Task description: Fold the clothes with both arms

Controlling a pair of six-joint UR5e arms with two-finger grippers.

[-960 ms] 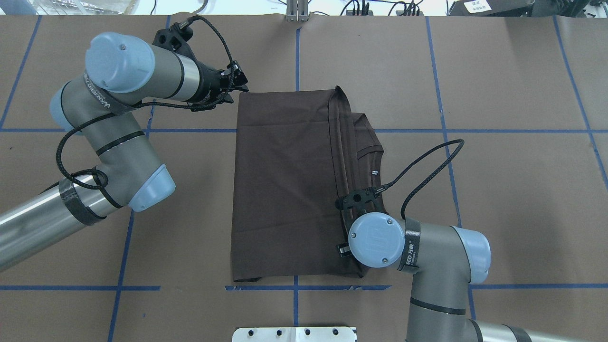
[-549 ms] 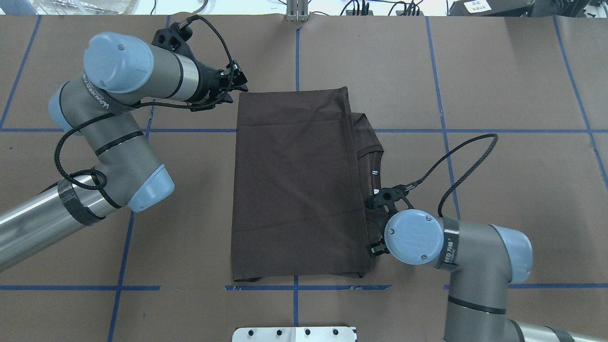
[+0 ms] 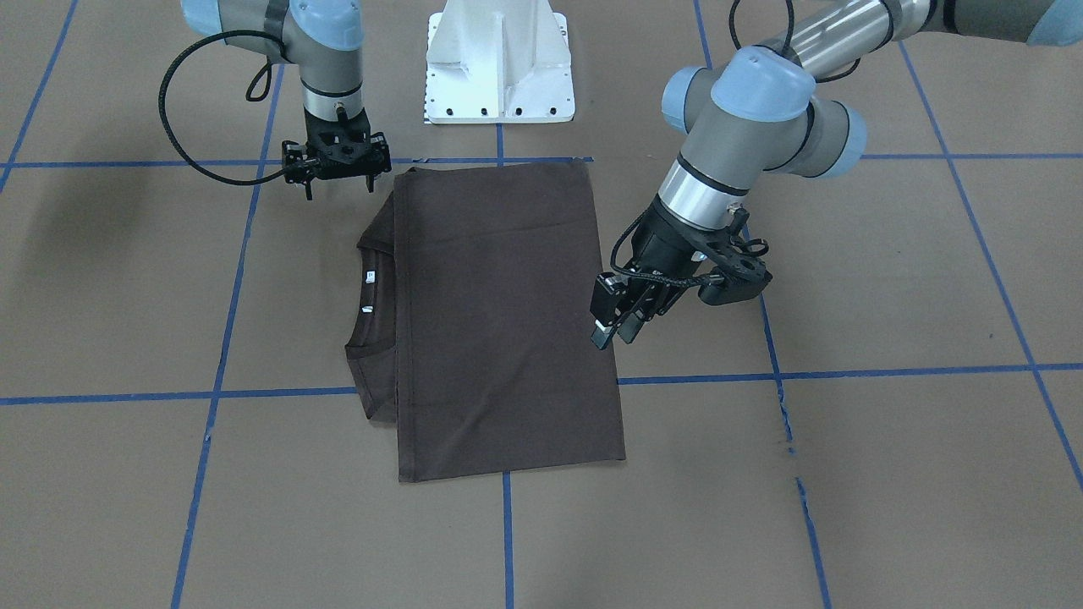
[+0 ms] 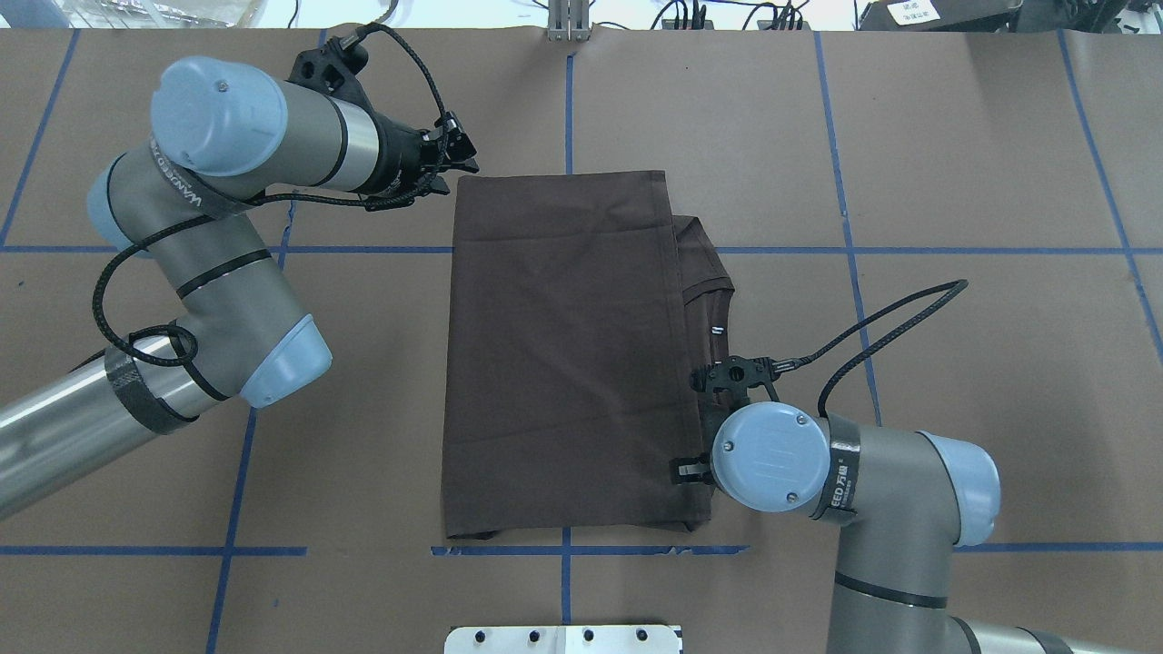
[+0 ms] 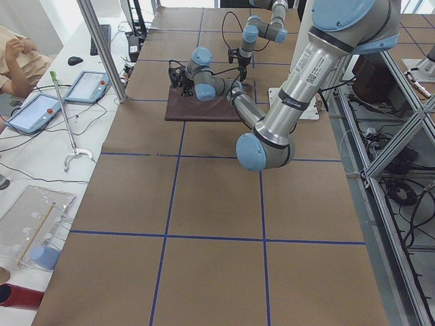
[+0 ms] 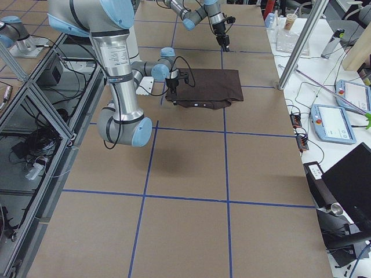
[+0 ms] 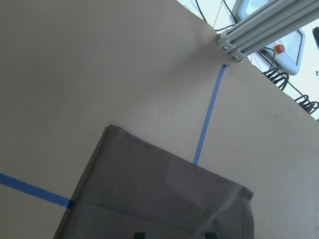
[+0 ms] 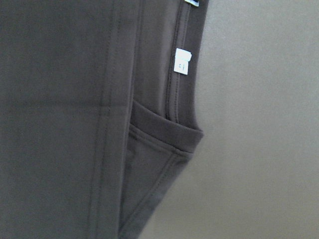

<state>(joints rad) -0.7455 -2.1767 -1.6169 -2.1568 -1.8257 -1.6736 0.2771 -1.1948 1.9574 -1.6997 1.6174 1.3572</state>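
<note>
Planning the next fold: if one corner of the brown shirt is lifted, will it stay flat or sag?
The shirt probably sags: it lies in soft layers with faint creases. Likely light, being so thin. Its layers may slide apart; the collar side sticks out past the top layer.

The T-shirt point(image 4: 563, 354) lies folded mid-surface point(image 4: 954, 182), ahead of the pedestal point(image 4: 563, 639). Its collar point(image 4: 718, 291) end juts out from under the top layer on the right. The left tool point(image 3: 613, 331) hangs by the shirt's far left corner, the right tool point(image 3: 340, 179) by its near right corner.
</note>
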